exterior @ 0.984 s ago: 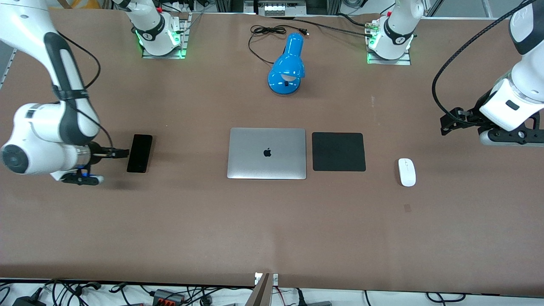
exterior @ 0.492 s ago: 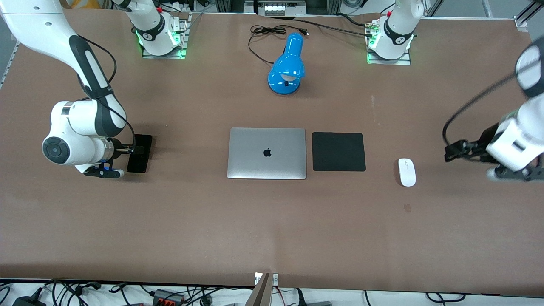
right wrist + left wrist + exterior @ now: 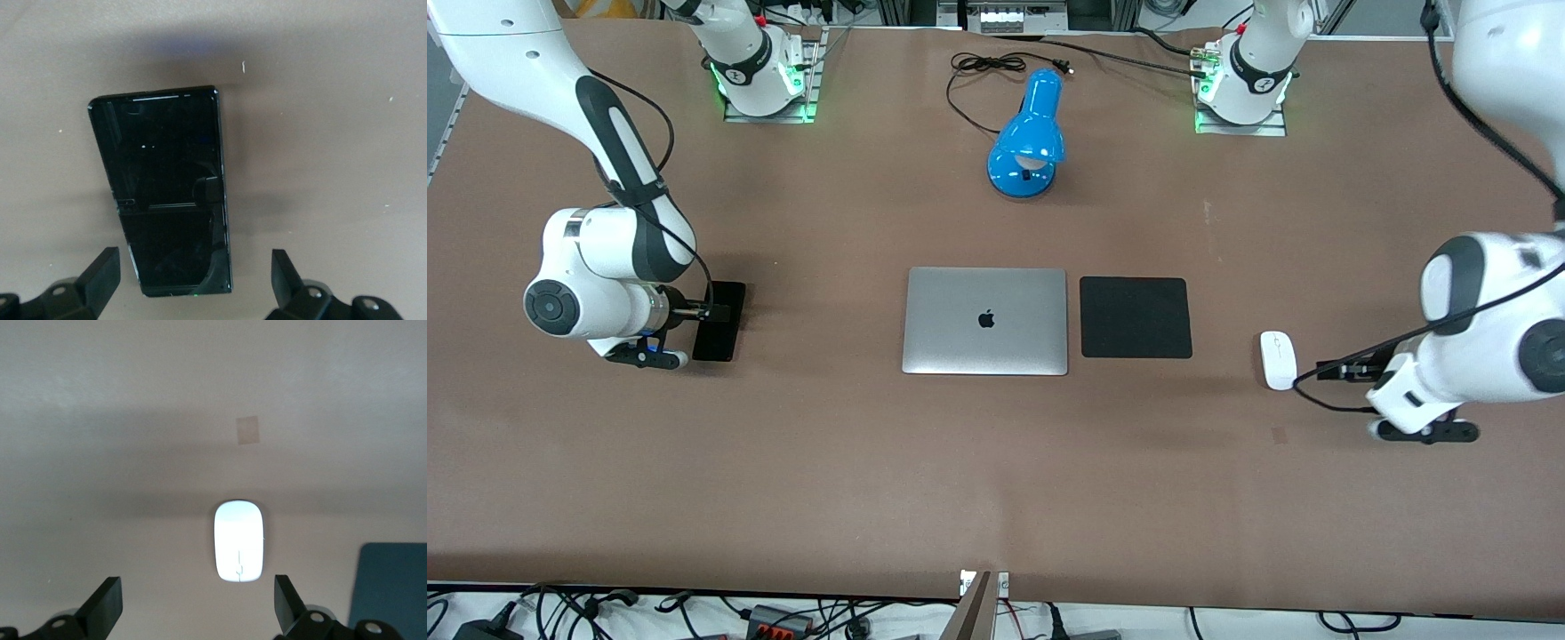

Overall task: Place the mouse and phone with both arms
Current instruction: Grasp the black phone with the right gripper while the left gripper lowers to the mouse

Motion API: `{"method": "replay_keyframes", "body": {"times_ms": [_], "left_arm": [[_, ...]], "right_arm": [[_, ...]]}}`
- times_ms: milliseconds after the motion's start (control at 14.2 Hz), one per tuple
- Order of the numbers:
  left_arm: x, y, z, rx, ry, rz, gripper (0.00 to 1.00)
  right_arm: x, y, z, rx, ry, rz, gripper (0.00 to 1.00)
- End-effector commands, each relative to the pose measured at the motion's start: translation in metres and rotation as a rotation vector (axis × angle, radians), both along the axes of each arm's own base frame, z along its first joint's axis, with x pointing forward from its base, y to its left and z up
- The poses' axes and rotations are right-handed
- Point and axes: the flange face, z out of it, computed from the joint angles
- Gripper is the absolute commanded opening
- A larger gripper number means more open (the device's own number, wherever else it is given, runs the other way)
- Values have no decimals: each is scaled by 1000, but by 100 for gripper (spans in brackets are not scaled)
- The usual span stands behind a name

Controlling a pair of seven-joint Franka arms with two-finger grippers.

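Flat: glossy black phone [image 3: 163, 193]; white oval mouse [image 3: 238, 541], grey line.

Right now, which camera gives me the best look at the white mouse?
The left wrist view: the mouse fills the middle of it, whole, with its scroll line visible between the open left gripper's fingers. The front view shows it small beside the black pad. The right wrist view misses it.

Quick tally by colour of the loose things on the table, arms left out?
Black: 2, the phone and the square pad
White: 1, the mouse
Silver: 1, the closed laptop
Blue: 1, the desk lamp
Total: 5
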Motion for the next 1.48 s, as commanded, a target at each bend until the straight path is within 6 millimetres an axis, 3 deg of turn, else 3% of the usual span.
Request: {"method": "replay_keyframes", "body": {"times_ms": [0,281,422,492,632,1124,1195,1335,1405], "left_arm": [[-16,-2,-37,10,-21,-33,100],[-36,-13,-86,-18,-105,-16,100],[-46,-2,-104,-30,-141,-1,100],[-56,-5,-118,-40,-156,-3,100],[-72,-9,-129,-49,-190,-9,100],[-89,-14,-137,-51,-172,-2,100],[-92,-15,-141,-52,-160,3,89],[-94,-17,-142,-53,-154,1,56],[-94,-16,-141,-54,-152,-16,51]], "right_arm": [[-13,2,-5,-16,-13,-10,100],[-14,3,-7,-20,-13,-27,100],[-16,5,-10,-21,-16,-27,100],[-18,5,-12,-20,-19,-29,100],[-21,6,-16,-19,-24,-27,100],[-21,6,-16,-24,-26,-44,100],[-21,6,-17,-28,-25,-56,100],[-21,7,-16,-34,-28,-79,100],[-21,7,-16,-34,-28,-81,100]]}}
